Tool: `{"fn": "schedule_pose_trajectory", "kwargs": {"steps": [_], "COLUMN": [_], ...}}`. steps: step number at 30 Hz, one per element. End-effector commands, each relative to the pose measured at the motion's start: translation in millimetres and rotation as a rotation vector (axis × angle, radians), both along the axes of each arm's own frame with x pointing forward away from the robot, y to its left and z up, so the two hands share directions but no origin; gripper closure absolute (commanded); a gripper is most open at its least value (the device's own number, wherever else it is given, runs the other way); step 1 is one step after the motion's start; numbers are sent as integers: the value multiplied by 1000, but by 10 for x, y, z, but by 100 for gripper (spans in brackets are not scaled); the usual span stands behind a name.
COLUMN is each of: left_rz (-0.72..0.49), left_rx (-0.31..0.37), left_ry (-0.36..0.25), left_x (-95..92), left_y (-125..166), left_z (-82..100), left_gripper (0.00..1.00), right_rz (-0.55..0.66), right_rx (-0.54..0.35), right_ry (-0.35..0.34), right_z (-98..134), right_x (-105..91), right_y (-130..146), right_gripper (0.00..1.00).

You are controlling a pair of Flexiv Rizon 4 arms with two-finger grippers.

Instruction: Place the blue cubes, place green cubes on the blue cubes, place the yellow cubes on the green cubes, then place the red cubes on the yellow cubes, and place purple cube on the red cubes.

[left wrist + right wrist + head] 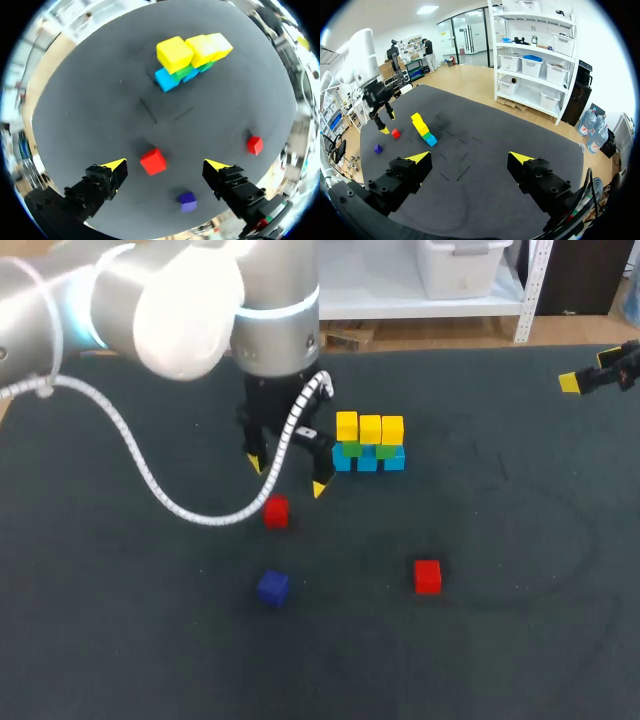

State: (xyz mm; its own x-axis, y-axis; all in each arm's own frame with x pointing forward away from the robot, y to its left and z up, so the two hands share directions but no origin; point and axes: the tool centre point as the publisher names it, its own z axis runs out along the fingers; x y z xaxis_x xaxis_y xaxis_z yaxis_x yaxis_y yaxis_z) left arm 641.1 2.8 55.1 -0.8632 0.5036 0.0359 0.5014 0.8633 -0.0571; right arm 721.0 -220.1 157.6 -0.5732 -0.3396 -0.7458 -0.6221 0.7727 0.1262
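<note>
Scanning all three views now: no word, number, label or sign comes out legible anywhere on the table or on what stands on it.

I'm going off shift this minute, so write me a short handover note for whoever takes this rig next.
Left hand: open, over one red cube, not gripping it.
Right hand: open and empty, far off to the right side.
Done: blue cubes in a row, green cubes on them, yellow cubes on top.
Loose: second red cube and purple cube, both apart from the stack.
Left: both reds onto the yellows, then the purple on the reds.
</note>
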Motion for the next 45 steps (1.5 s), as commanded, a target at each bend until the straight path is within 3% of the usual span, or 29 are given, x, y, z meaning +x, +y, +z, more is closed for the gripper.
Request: {"fn": "schedule_pose_trajectory", "kwargs": {"steps": [1, 7, 12, 13, 14, 19, 22, 26, 29, 31, 32, 33, 35, 37, 38, 41, 43, 45], "left_rz": [127, 221, 257, 248, 260, 295, 313, 325, 324, 323, 322, 321, 317, 315, 313, 308, 304, 288], "left_rx": [-57, -30, -14, -5, -4, -9, 4, -2, -4, -3, -2, -1, 8, 15, 18, 24, 30, 37], "left_ry": [-108, -138, -128, -118, -116, -112, -106, -93, -90, -88, -88, -84, -83, -81, -77, -70, -70, -76], "left_x": [-57, -86, -97, -117, -130, -161, -156, -156, -165, -167, -168, -168, -170, -179, -185, -194, -193, -186], "left_y": [28, 116, 164, 156, 155, 180, 216, 227, 223, 221, 221, 221, 221, 217, 214, 212, 215, 213], "left_z": [-105, -194, -226, -248, -266, -349, -404, -422, -429, -435, -439, -441, -441, -440, -437, -434, -431, -401], "left_gripper": [0, 0, 0, 3, 15, 24, 38, 22, 22, 27, 35, 50, 63, 91, 96, 94, 100, 100], "right_rz": [3, 3, 3, 3, 3, 3, 3, 3, 3, 3, 3, 3, 3, 3, 3, 3, 3, 3], "right_rx": [3, 3, 3, 3, 3, 3, 3, 3, 3, 3, 3, 3, 3, 3, 3, 3, 3, 3], "right_ry": [0, 0, 0, 0, 0, 0, 0, 0, 0, 0, 0, 0, 0, 0, 0, 0, 0, 0], "right_z": [-7, -7, -7, -7, -7, -7, -7, -7, -7, -7, -7, -7, -7, -7, -7, -7, -7, -7], "right_x": [9, 9, 9, 9, 9, 9, 9, 9, 9, 9, 9, 9, 9, 9, 9, 9, 9, 9], "right_y": [-4, -4, -4, -4, -4, -4, -4, -4, -4, -4, -4, -4, -4, -4, -4, -4, -4, -4], "right_gripper": [0, 0, 0, 0, 0, 0, 0, 0, 0, 0, 0, 0, 0, 0, 0, 0, 0, 0]}}
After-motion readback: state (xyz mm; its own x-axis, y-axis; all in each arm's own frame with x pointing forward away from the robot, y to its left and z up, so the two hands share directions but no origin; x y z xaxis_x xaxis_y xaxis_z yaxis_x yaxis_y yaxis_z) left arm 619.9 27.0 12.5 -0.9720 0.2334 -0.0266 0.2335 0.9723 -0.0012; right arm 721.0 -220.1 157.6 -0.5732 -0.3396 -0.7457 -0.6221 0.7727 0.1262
